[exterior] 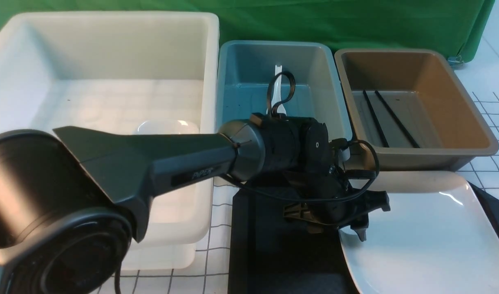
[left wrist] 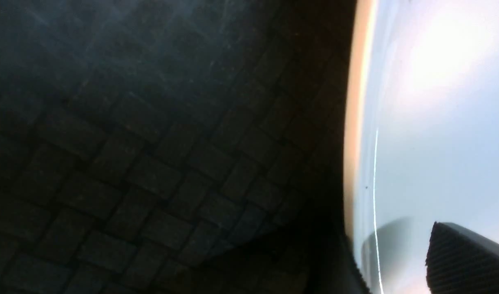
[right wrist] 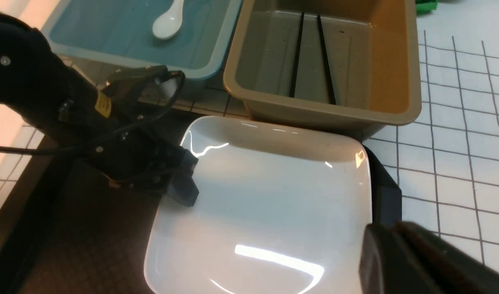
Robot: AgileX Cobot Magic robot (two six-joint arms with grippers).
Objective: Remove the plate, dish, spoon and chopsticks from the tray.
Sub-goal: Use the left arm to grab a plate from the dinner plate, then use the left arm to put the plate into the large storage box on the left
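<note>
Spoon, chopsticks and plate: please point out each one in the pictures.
spoon (right wrist: pixel 164 27), right wrist view, on its bowl.
chopsticks (exterior: pixel 375 118), front view, on the middle of the left stick.
plate (exterior: pixel 421 241), front view, on its bare flat middle.

The glossy white plate (exterior: pixel 421 237) lies flat on the right part of the black, diamond-textured tray (exterior: pixel 274 253); the white spoon (right wrist: pixel 166 26) rests in the blue bin (exterior: pixel 249 65); the two black chopsticks (exterior: pixel 396 119) lie side by side in the brown bin (exterior: pixel 457 102).

Front view: forward over the bins (exterior: pixel 249 65). Left wrist view: pressed close to tray (left wrist: pixel 151 143) and plate (left wrist: pixel 437 122) edge. Right wrist view: higher, sharing that plate.
</note>
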